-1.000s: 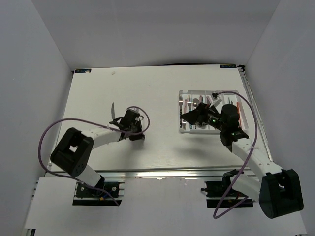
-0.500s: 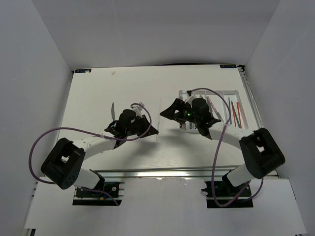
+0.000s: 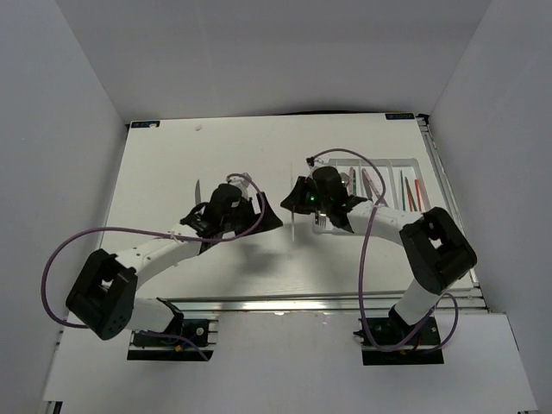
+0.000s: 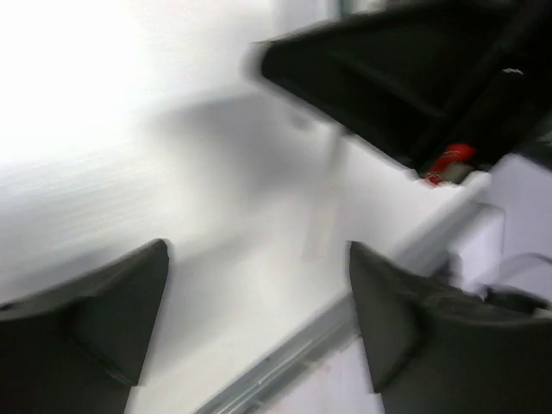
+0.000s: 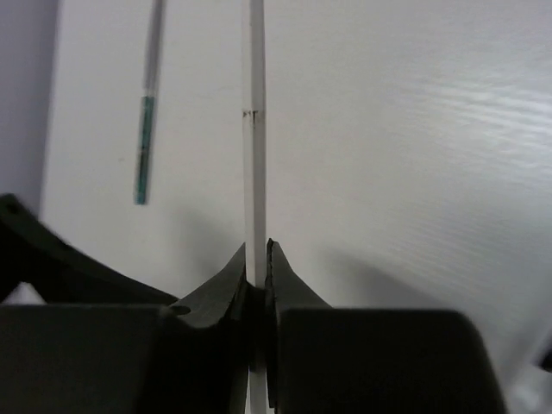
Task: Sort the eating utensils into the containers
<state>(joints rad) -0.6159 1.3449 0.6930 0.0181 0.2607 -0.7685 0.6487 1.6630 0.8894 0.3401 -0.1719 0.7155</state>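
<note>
My right gripper (image 5: 257,251) is shut on a thin pale stick-like utensil (image 5: 255,129), which stands straight out past its fingertips. From above, that utensil (image 3: 293,231) hangs just left of the right gripper (image 3: 294,201), over the middle of the table. The left gripper (image 3: 268,216) sits close beside it, open and empty; its wrist view is blurred, with the left gripper (image 4: 259,267) spread wide. A teal-handled utensil (image 3: 197,193) lies on the table to the left, the same teal-handled utensil (image 5: 147,142) showing in the right wrist view. The white tray (image 3: 398,159) holds several utensils.
Red and green chopsticks (image 3: 412,191) lie in the tray's right compartments, pink-handled pieces (image 3: 366,183) further left. White walls box in the table on three sides. The two grippers are very near each other. Purple cables loop over both arms.
The right gripper swung left from the tray and shut on the pale utensil. The left gripper, shut before, has opened and let it go.
</note>
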